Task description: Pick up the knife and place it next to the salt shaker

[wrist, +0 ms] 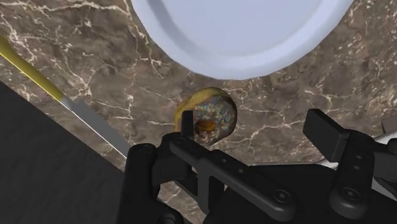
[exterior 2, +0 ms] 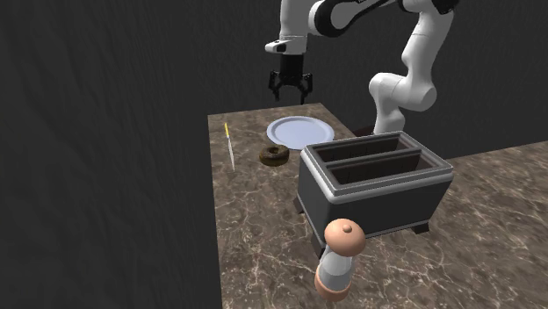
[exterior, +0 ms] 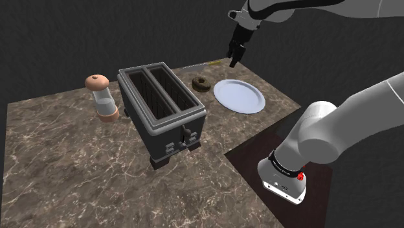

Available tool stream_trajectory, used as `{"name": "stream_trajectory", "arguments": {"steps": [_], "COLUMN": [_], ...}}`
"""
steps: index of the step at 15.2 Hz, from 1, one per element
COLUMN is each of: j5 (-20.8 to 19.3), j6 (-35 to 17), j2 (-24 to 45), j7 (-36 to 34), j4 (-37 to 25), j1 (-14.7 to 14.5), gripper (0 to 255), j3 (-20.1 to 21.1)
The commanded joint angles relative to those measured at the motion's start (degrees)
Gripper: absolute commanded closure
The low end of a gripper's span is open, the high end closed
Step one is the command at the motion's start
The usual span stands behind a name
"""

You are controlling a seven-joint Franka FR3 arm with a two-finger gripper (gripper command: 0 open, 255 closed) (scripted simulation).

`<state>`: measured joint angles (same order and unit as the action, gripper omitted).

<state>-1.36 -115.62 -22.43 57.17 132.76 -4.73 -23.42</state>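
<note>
The knife [exterior: 199,64] has a yellow handle and a thin grey blade. It lies flat along the counter's far edge, behind the toaster and the donut. In the second exterior view the knife [exterior 2: 230,146] lies near the counter's left edge. My gripper [exterior: 234,59] hangs open and empty in the air, above the counter between the knife's handle end and the plate. From the wrist, the knife [wrist: 76,108] lies off to one side of the open gripper [wrist: 254,130]. The salt shaker [exterior: 101,97], clear with a tan cap, stands beyond the toaster [exterior: 162,103], far from the gripper.
A pale blue plate [exterior: 239,96] and a sprinkled donut [exterior: 201,83] lie between the knife and the arm's stand. The grey two-slot toaster [exterior 2: 373,180] stands mid-counter between the knife and the shaker [exterior 2: 340,259]. The marble counter [exterior: 78,181] drops off just behind the knife.
</note>
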Motion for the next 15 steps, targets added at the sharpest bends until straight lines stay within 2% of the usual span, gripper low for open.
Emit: {"name": "stream_trajectory", "arguments": {"steps": [1,5,8,11,15], "j5": [1.09,5.32,9.91,14.81,20.21], "j6": [-1.83,-5.23,-6.74,-7.30,-6.89], "j2": [4.65,14.31,22.11,30.00,40.09], "j7": [5.91,17.23,26.01,34.35,43.75], "j4": [-2.75,-8.12,-13.14,-18.97,-27.94], "j1": [-1.13,-3.06,-3.44,-2.57,0.27], "gripper": [0,0,0,0,0], "j3": [-2.43,-6.23,-7.79,-7.91,-6.05]}}
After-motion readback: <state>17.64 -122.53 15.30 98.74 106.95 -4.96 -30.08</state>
